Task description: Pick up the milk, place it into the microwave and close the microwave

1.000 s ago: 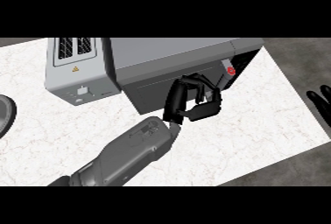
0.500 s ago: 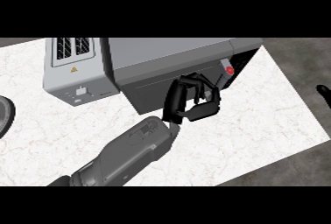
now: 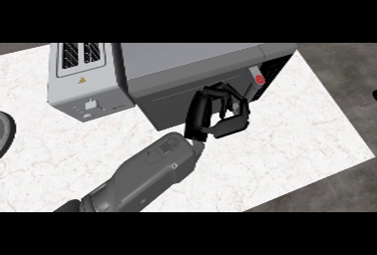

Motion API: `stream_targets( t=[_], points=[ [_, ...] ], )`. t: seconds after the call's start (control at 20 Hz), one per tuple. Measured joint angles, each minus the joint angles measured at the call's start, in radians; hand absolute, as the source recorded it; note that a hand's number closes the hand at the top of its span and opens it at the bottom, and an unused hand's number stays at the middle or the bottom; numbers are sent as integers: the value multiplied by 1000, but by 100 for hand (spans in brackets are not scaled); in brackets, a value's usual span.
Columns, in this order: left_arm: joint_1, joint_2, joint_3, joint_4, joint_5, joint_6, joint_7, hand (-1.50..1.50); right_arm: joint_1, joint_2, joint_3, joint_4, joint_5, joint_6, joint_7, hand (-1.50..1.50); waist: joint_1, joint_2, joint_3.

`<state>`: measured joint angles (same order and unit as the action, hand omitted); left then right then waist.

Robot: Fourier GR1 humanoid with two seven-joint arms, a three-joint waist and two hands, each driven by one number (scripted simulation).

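One hand (image 3: 218, 113) mid-frame — the left, forearm rising from the lower left — fingers curled against the microwave's (image 3: 169, 74) dark door (image 3: 177, 102), holding nothing I can make out. Milk not visible. Right hand only a dark sliver at the right edge; fingers — cannot tell.

Milk: not visible in the head view; whether it sits inside the microwave (image 3: 184, 64) cannot be told.
Microwave interior: concealed behind the dark door (image 3: 173, 102).
Door front: partly covered by the left hand (image 3: 215, 112), whose curled fingers overlap its lower right part.
Control panel (image 3: 263, 79): only a narrow strip with a red button shows; markings too small to read.
Right hand (image 3: 374, 94): only a dark sliver at the right edge; fingers indeterminate.
Plate (image 3: 4, 134): cropped by the left edge.
Left forearm (image 3: 140, 177): truncated at the lower edge.
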<state>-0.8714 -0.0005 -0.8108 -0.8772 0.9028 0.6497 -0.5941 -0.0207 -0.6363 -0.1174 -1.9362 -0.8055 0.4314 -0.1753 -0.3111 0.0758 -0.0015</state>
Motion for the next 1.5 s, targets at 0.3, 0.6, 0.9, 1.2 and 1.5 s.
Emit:
stream_targets(
  t=[0.3,0.6,0.9,1.2,1.5],
  points=[
    [-1,0,-4,4,24,1,-38,150,-11,-17,-14,5,-24,1,15,-150,-4,3,1],
    [-6,0,-13,15,45,-3,-66,150,-23,-36,-31,8,-51,3,30,-150,-5,2,2],
    [-13,0,-24,23,65,-9,-90,150,-36,-52,-37,9,-84,15,43,-150,-2,5,3],
    [-18,0,-33,30,87,-13,-110,150,-44,-67,-26,-3,-127,46,59,-150,-2,5,3],
    [-22,0,-40,36,106,-15,-128,150,-50,-85,-22,-3,-164,69,76,-150,-3,5,3]
  ],
)
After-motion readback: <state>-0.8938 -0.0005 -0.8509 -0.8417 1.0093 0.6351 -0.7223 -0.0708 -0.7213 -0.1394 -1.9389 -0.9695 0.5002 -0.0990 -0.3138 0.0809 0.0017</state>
